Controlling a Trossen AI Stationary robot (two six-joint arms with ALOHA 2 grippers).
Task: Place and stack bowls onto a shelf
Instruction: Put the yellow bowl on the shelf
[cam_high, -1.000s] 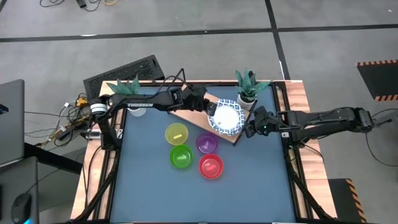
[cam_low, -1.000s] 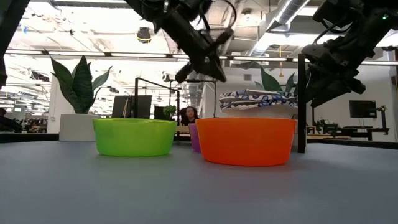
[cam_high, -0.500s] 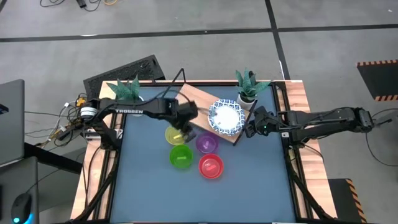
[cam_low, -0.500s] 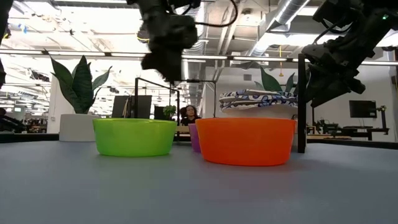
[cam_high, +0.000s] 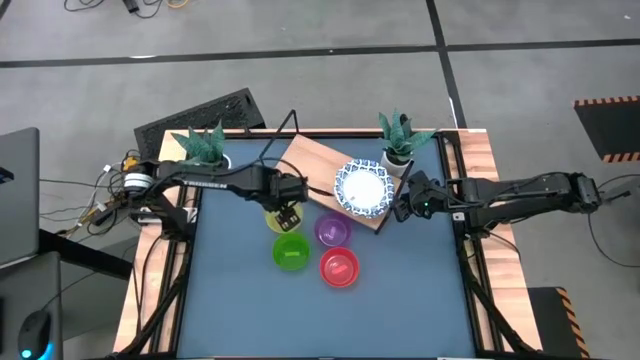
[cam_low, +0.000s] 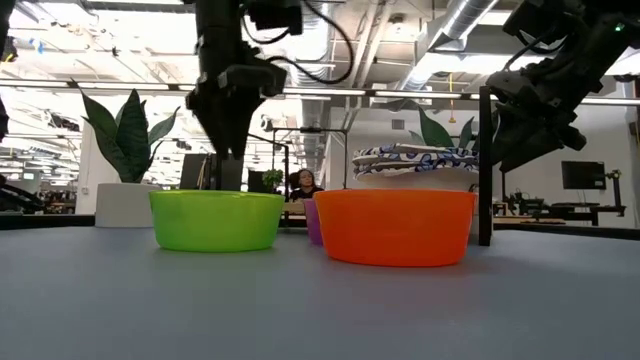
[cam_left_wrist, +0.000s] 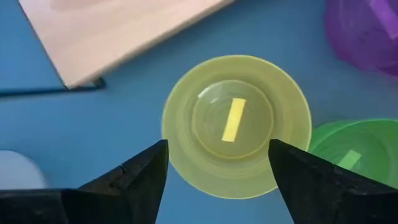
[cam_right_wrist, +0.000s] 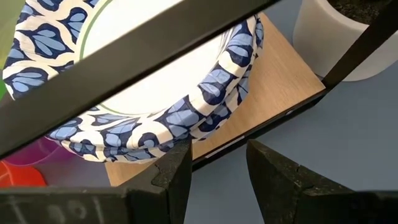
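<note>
The yellow bowl (cam_left_wrist: 236, 124) stands on the blue table just off the shelf's near-left edge. My left gripper (cam_left_wrist: 217, 152) hovers open above it, pointing down, one finger on each side of its rim and clear of it (cam_high: 286, 213). Green (cam_high: 291, 251), purple (cam_high: 332, 230) and red (cam_high: 339, 266) bowls stand close by. A stack of white dishes with blue patterned rims (cam_high: 362, 187) rests on the wooden shelf (cam_high: 315, 160). My right gripper (cam_right_wrist: 217, 158) stands open at the shelf's near-right corner (cam_high: 405, 205); whether it touches the board I cannot tell.
Two white plant pots (cam_high: 205, 150) (cam_high: 400, 150) stand at the table's far corners. The shelf's black wire frame (cam_right_wrist: 155, 50) crosses close above my right gripper, and a black post (cam_low: 485, 170) stands beside it. Bare blue table (cam_high: 330, 320) lies toward the near edge.
My left gripper has left the dishes on the shelf, swung toward the table's left and near side, turned its fingers downward and come over the yellow bowl, opening as it went. The bowls and dishes have stayed put.
</note>
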